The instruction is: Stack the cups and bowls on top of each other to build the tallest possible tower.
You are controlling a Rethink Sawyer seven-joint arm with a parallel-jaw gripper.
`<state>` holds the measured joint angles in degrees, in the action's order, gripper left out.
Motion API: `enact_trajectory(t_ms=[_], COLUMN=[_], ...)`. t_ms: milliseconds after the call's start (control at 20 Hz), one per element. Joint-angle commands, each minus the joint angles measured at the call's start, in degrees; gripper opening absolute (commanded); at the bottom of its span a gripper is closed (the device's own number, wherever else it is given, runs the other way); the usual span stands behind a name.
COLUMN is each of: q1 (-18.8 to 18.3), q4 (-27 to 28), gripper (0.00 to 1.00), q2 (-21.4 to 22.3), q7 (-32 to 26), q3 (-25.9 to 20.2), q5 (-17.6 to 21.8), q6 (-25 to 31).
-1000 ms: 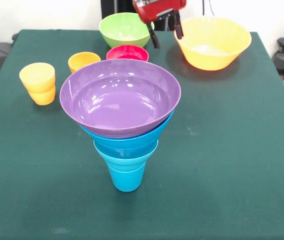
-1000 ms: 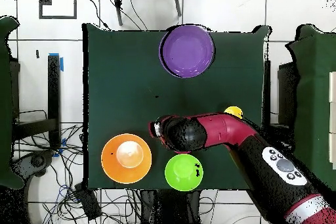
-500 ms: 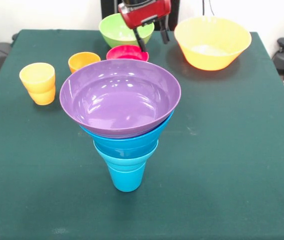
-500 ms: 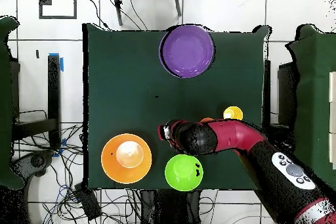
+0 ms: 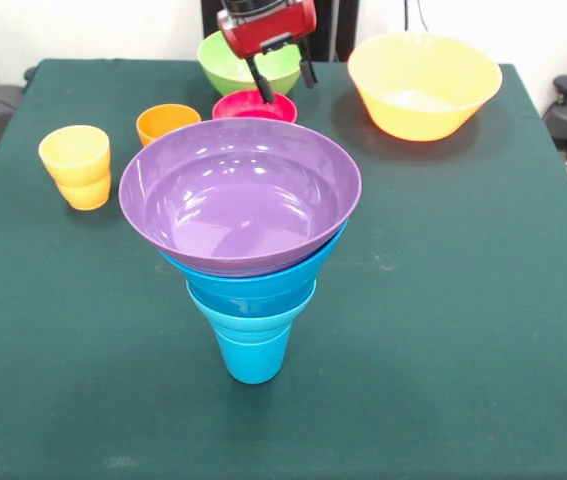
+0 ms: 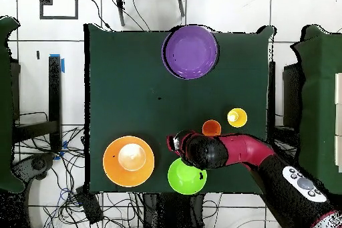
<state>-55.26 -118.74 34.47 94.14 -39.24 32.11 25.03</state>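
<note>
The tower [image 5: 248,240] stands in the middle front: a blue cup [image 5: 253,355] at the base, blue bowls [image 5: 258,285] above it, and a purple bowl [image 5: 240,195] on top; it also shows in the overhead view [image 6: 191,52]. My gripper [image 5: 283,80] is open and empty, hanging over the red bowl [image 5: 254,105] in front of the green bowl [image 5: 238,55]. The yellow-orange bowl [image 5: 423,85] sits at the back right. The yellow cup [image 5: 76,165] and the orange cup [image 5: 166,123] stand at the left.
The green table [image 5: 463,300] carries everything. In the overhead view my arm [image 6: 234,152] covers the red bowl, beside the green bowl [image 6: 186,175], the yellow-orange bowl [image 6: 128,161], the orange cup [image 6: 211,128] and the yellow cup [image 6: 236,117].
My gripper has moved left in the front view, from beside the yellow-orange bowl to above the red bowl. The bowls and cups have not moved.
</note>
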Motion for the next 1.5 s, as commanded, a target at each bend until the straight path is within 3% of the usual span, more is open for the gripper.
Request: enact_trajectory(t_ms=[50, 400, 550, 1000, 1500], q1=[0.76, 1.57, 2.2, 5.12, 10.18], q4=[-3.43, -5.37, -6.96, -5.14, -4.64], gripper=[1.0, 1.0, 1.0, 1.0, 1.0], q2=[-0.08, 2.59, 6.09, 3.37, 3.54], q7=[0.88, 2.39, 3.54, 5.21, 8.8], q3=[1.68, 0.26, -1.93, 0.01, 1.4], q5=[3.34, 0.89, -2.11, -2.35, -4.82], q6=[-1.0, -0.16, 0.96, -1.38, -3.71])
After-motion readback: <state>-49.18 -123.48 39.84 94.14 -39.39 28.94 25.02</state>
